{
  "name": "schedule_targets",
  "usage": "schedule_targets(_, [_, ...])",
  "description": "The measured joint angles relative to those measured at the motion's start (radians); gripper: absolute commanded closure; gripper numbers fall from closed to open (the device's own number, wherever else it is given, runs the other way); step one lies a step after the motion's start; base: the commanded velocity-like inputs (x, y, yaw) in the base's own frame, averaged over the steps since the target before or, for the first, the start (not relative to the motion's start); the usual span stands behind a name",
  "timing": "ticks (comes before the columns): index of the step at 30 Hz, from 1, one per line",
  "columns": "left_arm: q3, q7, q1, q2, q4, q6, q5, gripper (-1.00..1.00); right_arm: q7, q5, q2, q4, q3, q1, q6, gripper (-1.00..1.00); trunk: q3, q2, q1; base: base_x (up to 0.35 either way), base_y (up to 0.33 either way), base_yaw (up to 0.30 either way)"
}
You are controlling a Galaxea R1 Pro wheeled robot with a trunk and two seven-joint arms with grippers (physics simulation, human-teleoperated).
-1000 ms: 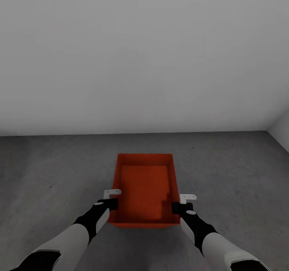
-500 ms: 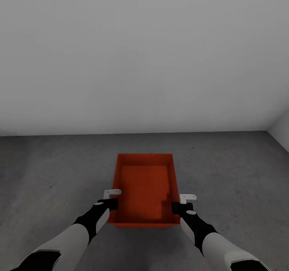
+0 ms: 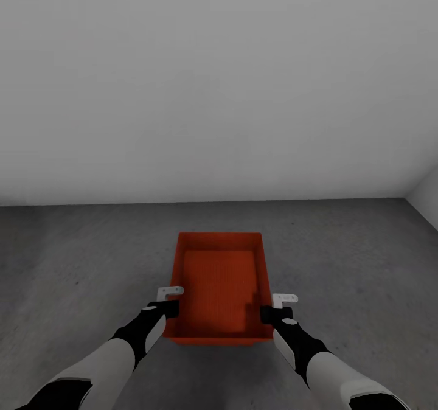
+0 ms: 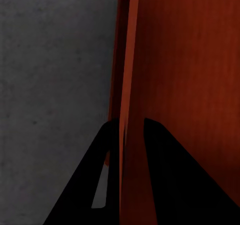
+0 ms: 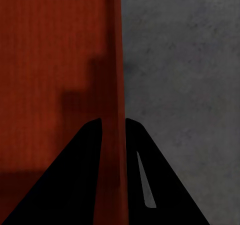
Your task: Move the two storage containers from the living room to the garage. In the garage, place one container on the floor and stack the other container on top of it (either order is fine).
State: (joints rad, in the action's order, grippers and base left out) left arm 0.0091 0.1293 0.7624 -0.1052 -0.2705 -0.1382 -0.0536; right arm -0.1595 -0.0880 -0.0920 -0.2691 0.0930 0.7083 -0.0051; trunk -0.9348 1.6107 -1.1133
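One red-orange rectangular open-top plastic storage container (image 3: 220, 285) is held out in front of the robot, above the dark grey mottled concrete floor (image 3: 73, 258) of a bare room, with a plain grey-white wall (image 3: 219, 81) beyond its far end. From the head camera its long axis runs away from the robot toward that wall, and its inside holds nothing but a stepped shadow near its right wall. Whether its base touches the floor cannot be told.

At the container's near left corner, the left claw (image 3: 171, 300) straddles the thin left wall; the left wrist camera shows the claw (image 4: 131, 135) with one dark finger (image 4: 107, 155) outside over the floor and the other inside the bin, pinching the wall edge between them.

At the container's near right corner, the right claw (image 3: 273, 308) does the same on the right wall. The right wrist camera shows it (image 5: 114, 130) closed on the thin red-orange wall, one finger (image 5: 137, 155) outside over the concrete, the other inside.
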Motion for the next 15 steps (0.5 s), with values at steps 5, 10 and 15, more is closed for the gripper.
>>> schedule_targets(5, [0.0,0.0,0.0,0.0,0.0,-0.001,0.0,1.0,0.0,0.0,0.0,0.0,0.0,0.0,0.0,1.0,0.0,0.0,0.0,0.0,0.0,0.0])
schedule_targets(10, [0.0,0.0,0.0,0.0,0.0,0.0,0.0,1.0,0.0,0.0,0.0,0.0,0.0,0.0,0.0,1.0,0.0,0.0,0.0,0.0,0.057,0.0])
schedule_targets(15, [0.001,0.0,0.0,0.0,0.001,0.001,0.0,1.0,0.0,0.0,0.0,0.0,0.0,0.0,0.0,1.0,0.0,0.0,0.0,0.0,0.036,0.0])
